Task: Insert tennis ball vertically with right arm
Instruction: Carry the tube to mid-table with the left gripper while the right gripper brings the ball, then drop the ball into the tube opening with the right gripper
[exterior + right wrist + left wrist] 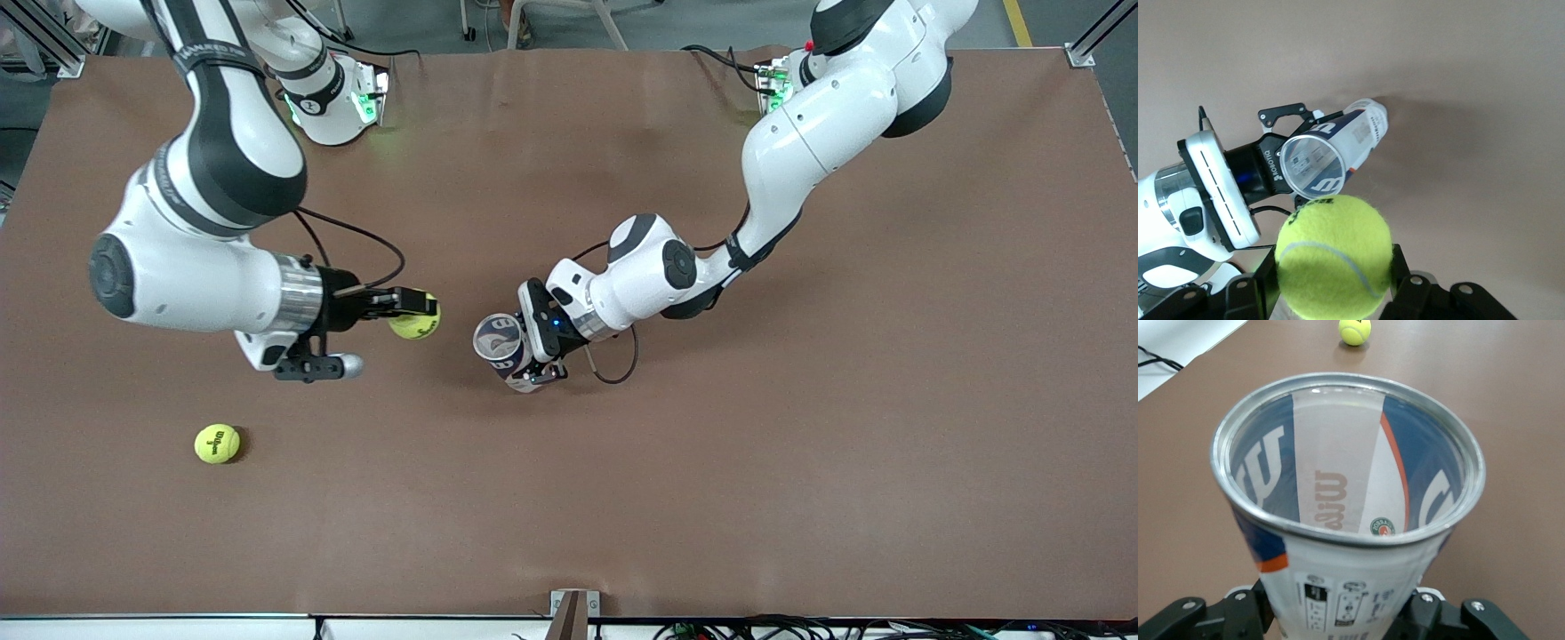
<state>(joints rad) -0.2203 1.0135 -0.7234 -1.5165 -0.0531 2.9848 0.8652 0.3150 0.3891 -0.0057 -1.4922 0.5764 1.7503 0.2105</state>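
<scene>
My right gripper [418, 313] is shut on a yellow tennis ball [414, 320], held above the table's middle; in the right wrist view the tennis ball [1333, 257] fills the space between both fingers. My left gripper [524, 351] is shut on a clear ball can [500, 345] with blue and white print, gripped near its base. The can's open mouth [1348, 457] is empty and tilts up toward the front camera and the right arm's end. The can [1331, 150] is a short way from the ball, not touching it.
A second tennis ball [217, 443] lies loose on the brown table [800, 444], nearer the front camera at the right arm's end; it also shows as a tennis ball [1355, 331] in the left wrist view. The arm bases stand along the table's back edge.
</scene>
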